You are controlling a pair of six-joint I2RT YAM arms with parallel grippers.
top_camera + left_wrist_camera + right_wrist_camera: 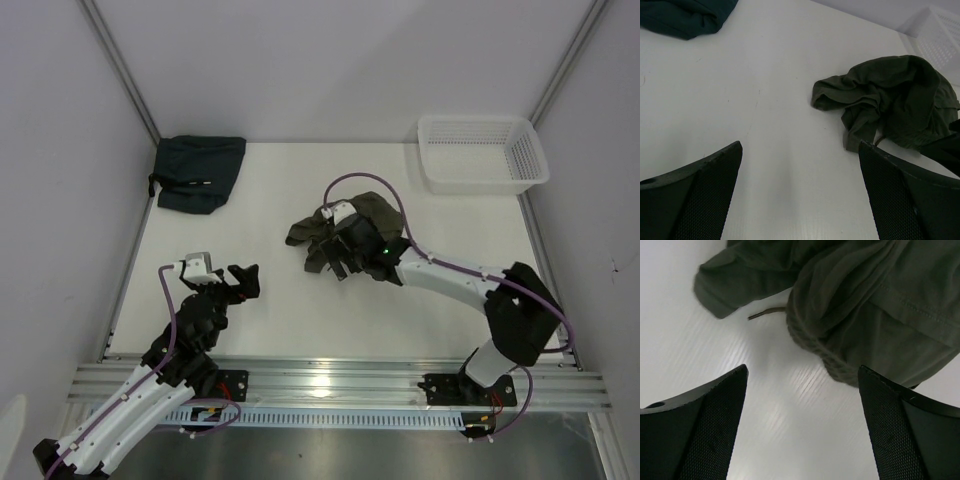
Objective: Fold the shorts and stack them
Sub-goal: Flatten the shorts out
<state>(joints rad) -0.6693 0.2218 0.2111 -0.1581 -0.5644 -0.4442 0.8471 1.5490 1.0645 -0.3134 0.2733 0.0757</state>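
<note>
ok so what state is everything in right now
shorts: crumpled in a heap, unfolded
dark teal garment: folded, lying in the far left corner
basket: upright, nothing seen inside
left pincer: open, holding nothing
right pincer: open, over the shorts' edge, gripping nothing

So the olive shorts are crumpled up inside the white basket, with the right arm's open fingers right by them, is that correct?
Not quite. The top view shows the shorts crumpled on the table near its middle, not inside the basket, which stands apart at the far right corner. The right arm's open fingers are right by them.
</note>
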